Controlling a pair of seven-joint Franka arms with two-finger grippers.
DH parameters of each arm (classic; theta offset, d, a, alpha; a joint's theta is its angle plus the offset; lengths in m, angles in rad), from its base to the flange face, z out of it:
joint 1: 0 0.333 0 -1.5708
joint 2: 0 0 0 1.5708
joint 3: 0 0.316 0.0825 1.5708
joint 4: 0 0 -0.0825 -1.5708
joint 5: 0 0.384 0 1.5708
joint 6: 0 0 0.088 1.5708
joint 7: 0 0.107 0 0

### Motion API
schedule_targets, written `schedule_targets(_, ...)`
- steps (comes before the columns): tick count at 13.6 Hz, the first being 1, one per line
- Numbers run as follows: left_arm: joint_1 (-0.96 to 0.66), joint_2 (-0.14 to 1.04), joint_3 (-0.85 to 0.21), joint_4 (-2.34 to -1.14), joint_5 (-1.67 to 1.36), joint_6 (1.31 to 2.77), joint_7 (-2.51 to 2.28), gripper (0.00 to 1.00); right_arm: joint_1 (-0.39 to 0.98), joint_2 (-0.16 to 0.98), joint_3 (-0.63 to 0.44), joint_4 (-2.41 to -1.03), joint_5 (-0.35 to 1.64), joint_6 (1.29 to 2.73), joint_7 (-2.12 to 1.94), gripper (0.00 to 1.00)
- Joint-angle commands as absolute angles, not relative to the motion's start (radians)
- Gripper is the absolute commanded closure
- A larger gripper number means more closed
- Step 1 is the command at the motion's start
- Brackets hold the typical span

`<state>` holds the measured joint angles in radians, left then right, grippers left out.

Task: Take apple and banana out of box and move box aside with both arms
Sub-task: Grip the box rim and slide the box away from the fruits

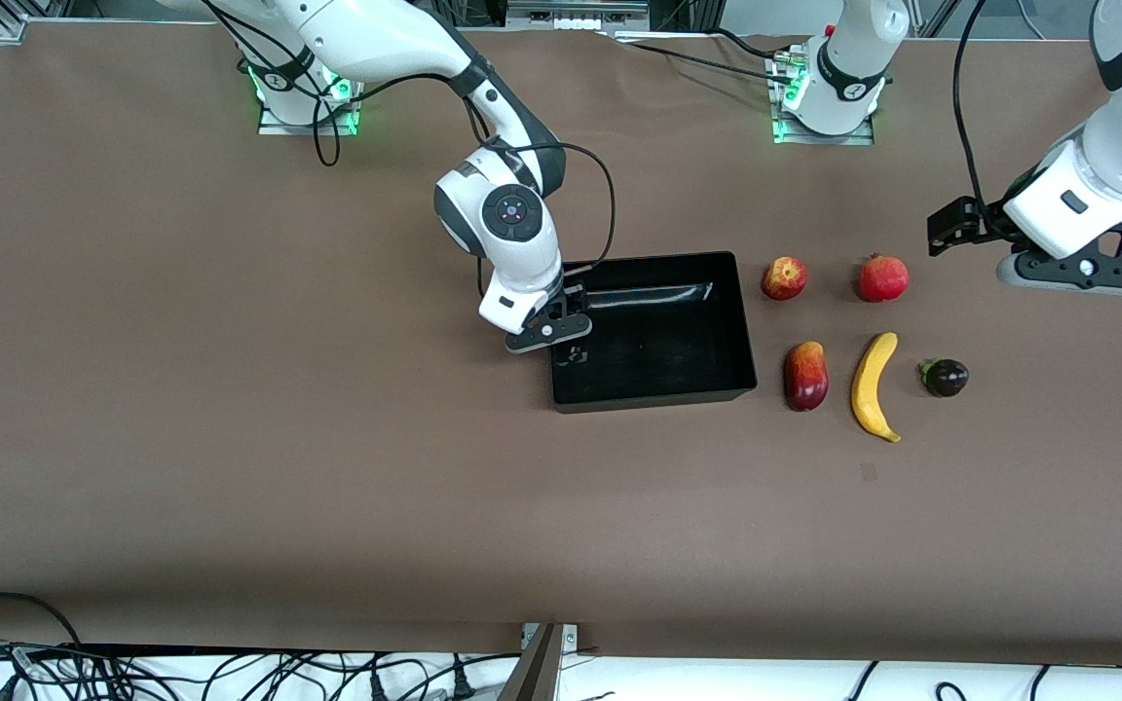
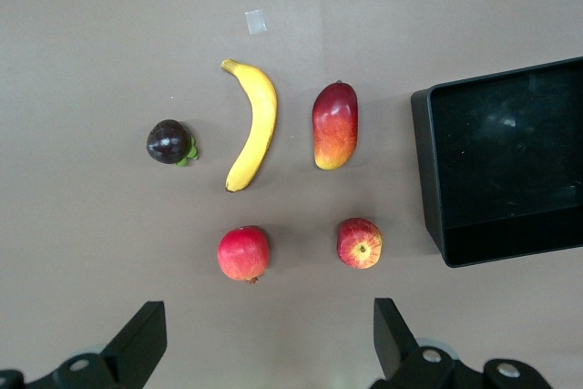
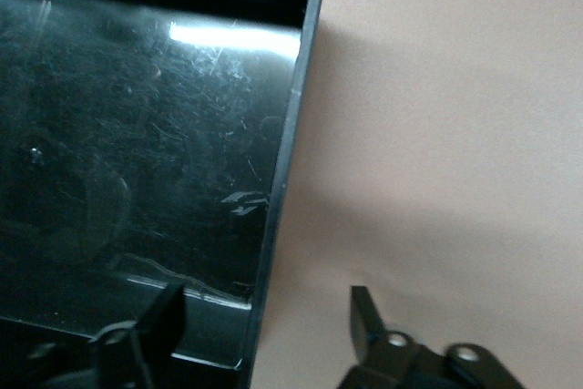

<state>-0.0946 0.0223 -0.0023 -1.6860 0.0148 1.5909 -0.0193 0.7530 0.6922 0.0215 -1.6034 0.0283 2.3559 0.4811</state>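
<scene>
The black box (image 1: pixel 654 261) sits mid-table with nothing in it. My right gripper (image 1: pixel 569 346) is low at the box's wall toward the right arm's end. In the right wrist view this gripper (image 3: pixel 267 316) is open and straddles that wall (image 3: pixel 282 161), one finger inside the box and one outside, with a gap on each side. The yellow banana (image 1: pixel 874 387) and the red-yellow apple (image 1: pixel 784 278) lie beside the box toward the left arm's end. My left gripper (image 1: pixel 1079 277) hangs open and holds nothing, high over the table past the fruits. The left wrist view shows this gripper (image 2: pixel 267 330), the banana (image 2: pixel 252 125), the apple (image 2: pixel 360 242) and the box (image 2: pixel 510 161).
A red pomegranate (image 1: pixel 882 278) lies beside the apple. A red-yellow mango (image 1: pixel 805 376) lies between the box and the banana. A dark round fruit (image 1: pixel 945 377) with a green stem sits beside the banana toward the left arm's end. Cables run along the table edge nearest the front camera.
</scene>
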Motion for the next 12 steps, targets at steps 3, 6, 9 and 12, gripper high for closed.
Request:
schedule_targets(3,-0.09,0.116,0.003,-1.609,0.006,1.601,-0.014,0.0,0.762,0.709,0.006,-1.572,0.015,2.349,0.48,1.0)
schedule_targets(6,-0.091,0.124,0.003,-1.586,0.006,1.6,-0.026,0.0,0.758,0.696,0.005,-1.565,0.02,2.342,0.477,1.0)
schedule_targets(9,-0.089,0.121,0.003,-1.572,0.0,1.594,-0.018,0.0,0.723,0.648,-0.006,-1.517,0.026,2.262,0.466,1.0)
schedule_targets(12,-0.095,0.118,-0.006,-1.565,-0.002,1.592,-0.02,0.0,0.609,0.536,-0.005,-1.5,0.035,2.09,0.36,1.0)
